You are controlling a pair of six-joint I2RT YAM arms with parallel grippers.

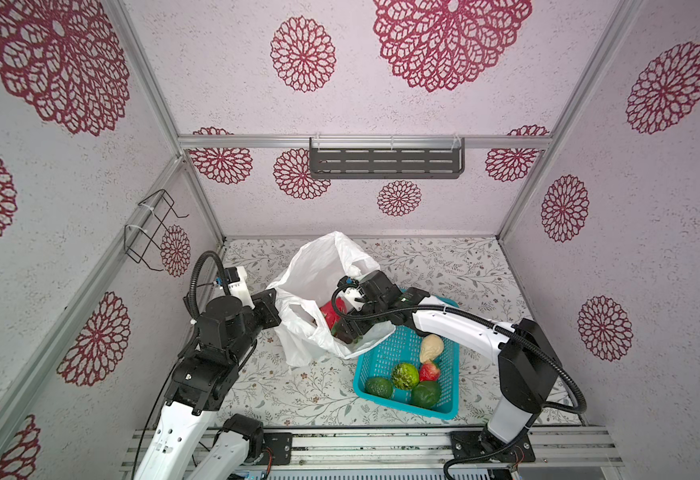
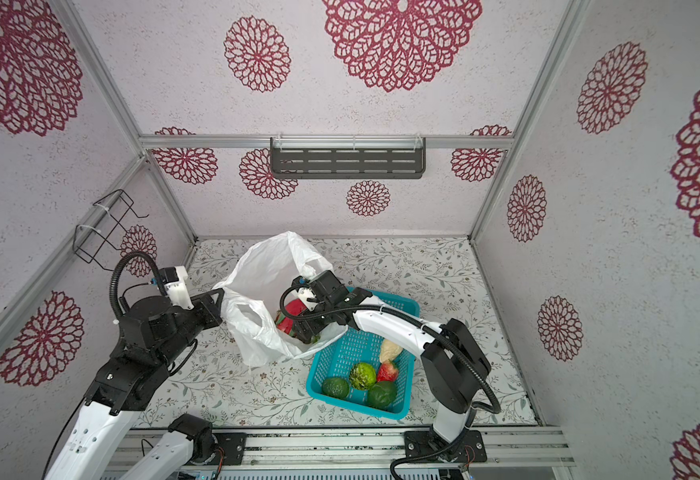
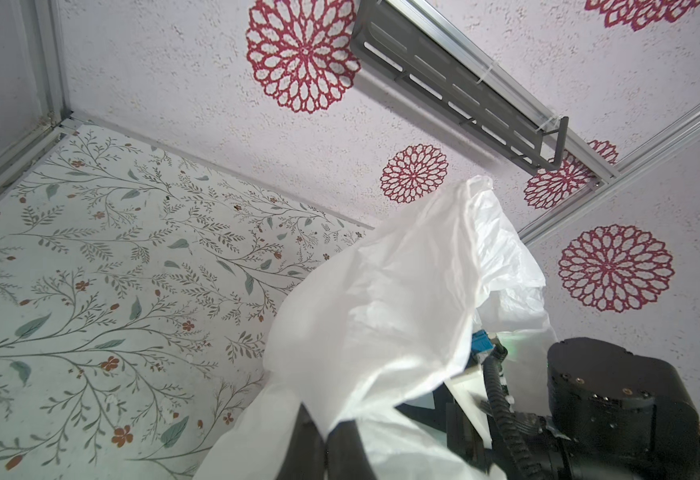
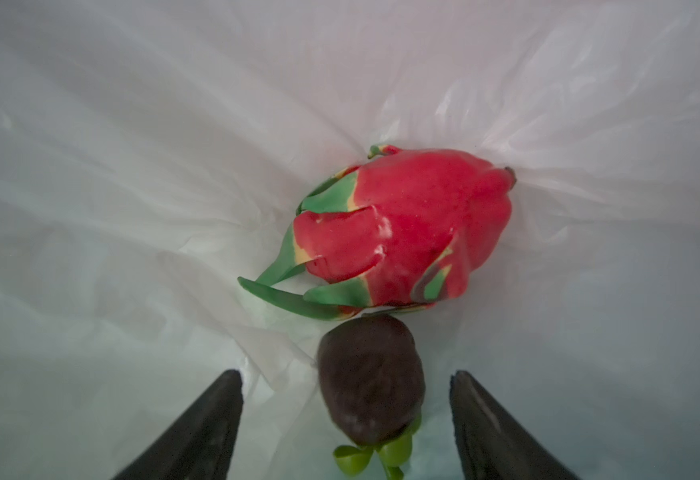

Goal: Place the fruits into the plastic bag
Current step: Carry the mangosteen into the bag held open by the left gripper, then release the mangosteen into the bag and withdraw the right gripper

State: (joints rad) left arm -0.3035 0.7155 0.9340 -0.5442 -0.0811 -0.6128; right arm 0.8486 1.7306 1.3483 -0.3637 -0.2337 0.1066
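Note:
The white plastic bag (image 1: 319, 270) (image 2: 269, 266) stands open on the table. My left gripper (image 3: 327, 436) (image 1: 275, 298) is shut on the bag's rim (image 3: 402, 299). Reaching down into the bag, my right gripper (image 4: 346, 374) (image 1: 349, 332) is open. A black fruit (image 4: 371, 382) lies loose between its fingers, touching neither. Beside that fruit on the bag's bottom lies the pink-red dragon fruit (image 4: 406, 232) (image 1: 330, 313). In the teal basket are the beige pear (image 1: 430, 348), strawberry (image 1: 429, 371), bumpy light-green fruit (image 1: 405, 375) and two dark green ones (image 1: 379, 387) (image 1: 426, 394).
The teal perforated basket (image 1: 402, 409) sits right of the bag, partly under my right arm and touching the bag's edge. A dark slotted shelf (image 1: 385, 162) hangs on the back wall, and a wire holder (image 1: 153, 232) on the left wall.

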